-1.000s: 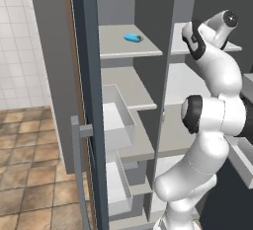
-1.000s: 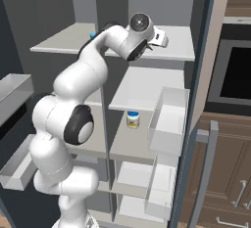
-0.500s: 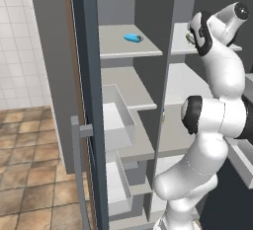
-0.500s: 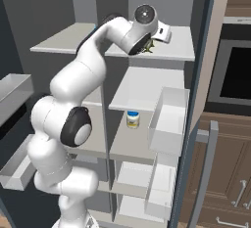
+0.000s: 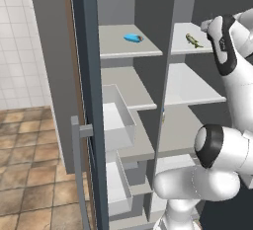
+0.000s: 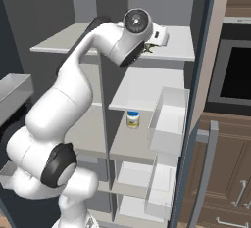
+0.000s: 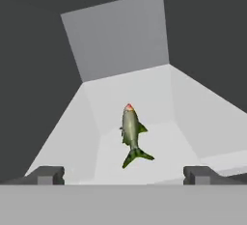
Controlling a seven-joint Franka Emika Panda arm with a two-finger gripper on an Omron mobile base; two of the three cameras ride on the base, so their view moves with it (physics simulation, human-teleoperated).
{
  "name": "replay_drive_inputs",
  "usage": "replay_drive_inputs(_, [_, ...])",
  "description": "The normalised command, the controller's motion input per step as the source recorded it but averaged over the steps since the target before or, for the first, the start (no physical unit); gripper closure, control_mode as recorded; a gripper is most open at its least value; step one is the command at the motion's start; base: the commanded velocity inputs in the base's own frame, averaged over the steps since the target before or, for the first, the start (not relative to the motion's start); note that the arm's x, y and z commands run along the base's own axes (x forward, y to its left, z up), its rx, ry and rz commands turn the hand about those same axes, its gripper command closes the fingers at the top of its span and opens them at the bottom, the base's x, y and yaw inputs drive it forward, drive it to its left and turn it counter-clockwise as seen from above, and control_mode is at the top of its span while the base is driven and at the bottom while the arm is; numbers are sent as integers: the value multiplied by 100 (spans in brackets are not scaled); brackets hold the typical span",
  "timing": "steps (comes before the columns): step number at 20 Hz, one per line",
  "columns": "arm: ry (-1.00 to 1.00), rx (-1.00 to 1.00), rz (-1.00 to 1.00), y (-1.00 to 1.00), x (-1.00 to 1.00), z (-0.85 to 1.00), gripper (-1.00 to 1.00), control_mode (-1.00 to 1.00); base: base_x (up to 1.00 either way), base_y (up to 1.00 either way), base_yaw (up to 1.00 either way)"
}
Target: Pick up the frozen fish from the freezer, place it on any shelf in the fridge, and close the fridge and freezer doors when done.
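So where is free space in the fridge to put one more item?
The fridge's top shelf holds only the frozen fish and a blue item, bare toward the front edge. The shelf below is bare. The third shelf has a small jar and a white bin, so it is more crowded.

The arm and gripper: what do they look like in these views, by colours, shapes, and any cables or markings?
The arm is glossy white, built of thick rounded links with dark grey to black bands at the joints and a round dark cap with a grey centre at the wrist joint. No cables show, but there is small lettering on a black band. The gripper ends in two small, blocky dark grey finger tips.
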Motion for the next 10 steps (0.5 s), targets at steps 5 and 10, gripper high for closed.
replay_drive_inputs(5, [18,0,0,36,-100,11,-100,-100,0,0,0])
replay_drive_inputs(10, [19,-5,1,41,-100,-55,-100,-100,0,0,0])
